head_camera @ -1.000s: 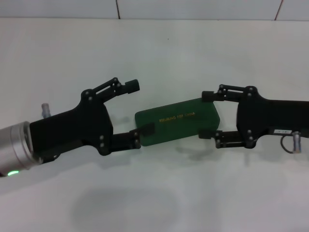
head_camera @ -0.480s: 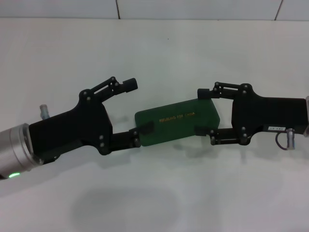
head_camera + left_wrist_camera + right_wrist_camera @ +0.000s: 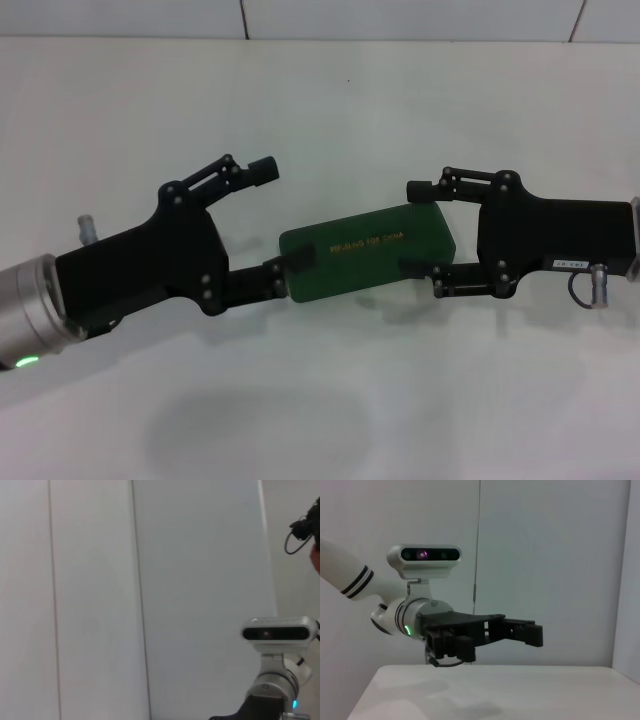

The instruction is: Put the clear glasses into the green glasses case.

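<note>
- Right end effector (image 3: 417, 227) has barely moved above the worktop (image 3: 330, 110), its spread fingers still over the far end of the green glasses case (image 3: 367, 252).
- Left end effector (image 3: 279, 218), also wide, has eased back slightly, lower finger high above the case's near end.
- Case lies shut (clear glasses not visible), so it probably needs opening first.

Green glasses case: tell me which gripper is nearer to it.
Right, narrowly. The right gripper hovers above the green glasses case at its right end; the left gripper is open at its left end, one finger above the corner.
</note>
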Available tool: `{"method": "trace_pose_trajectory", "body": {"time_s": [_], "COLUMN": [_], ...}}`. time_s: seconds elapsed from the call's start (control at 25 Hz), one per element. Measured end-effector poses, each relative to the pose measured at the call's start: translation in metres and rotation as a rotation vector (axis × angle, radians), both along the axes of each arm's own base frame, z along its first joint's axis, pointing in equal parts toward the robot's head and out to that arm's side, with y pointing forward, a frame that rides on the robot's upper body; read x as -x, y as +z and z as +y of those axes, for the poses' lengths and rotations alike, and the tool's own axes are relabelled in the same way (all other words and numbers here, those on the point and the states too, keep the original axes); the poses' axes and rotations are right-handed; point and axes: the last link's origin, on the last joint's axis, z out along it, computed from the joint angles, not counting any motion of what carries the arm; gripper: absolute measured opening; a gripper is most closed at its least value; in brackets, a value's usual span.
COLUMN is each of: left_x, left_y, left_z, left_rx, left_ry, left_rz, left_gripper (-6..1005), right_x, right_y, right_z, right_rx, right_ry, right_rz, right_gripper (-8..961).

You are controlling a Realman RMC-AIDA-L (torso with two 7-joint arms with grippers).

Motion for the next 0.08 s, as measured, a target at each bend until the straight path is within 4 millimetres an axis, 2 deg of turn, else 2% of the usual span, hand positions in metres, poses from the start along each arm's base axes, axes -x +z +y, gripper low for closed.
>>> {"method": "trace_pose_trajectory", "body": {"time_s": [0.08], "left_x": [0.0007], "left_y": [0.0000], "left_z": [-0.0004], "left_rx": [-0.003], "left_ry": [0.005], "left_rz": [-0.002], "left_gripper": [888], "right_x": [0.0000], "right_y": [0.0000], "right_z": [0.0000], "right_rx": [0.000], "right_ry": [0.000], "right_rz": [0.000], "right_gripper": [770]}}
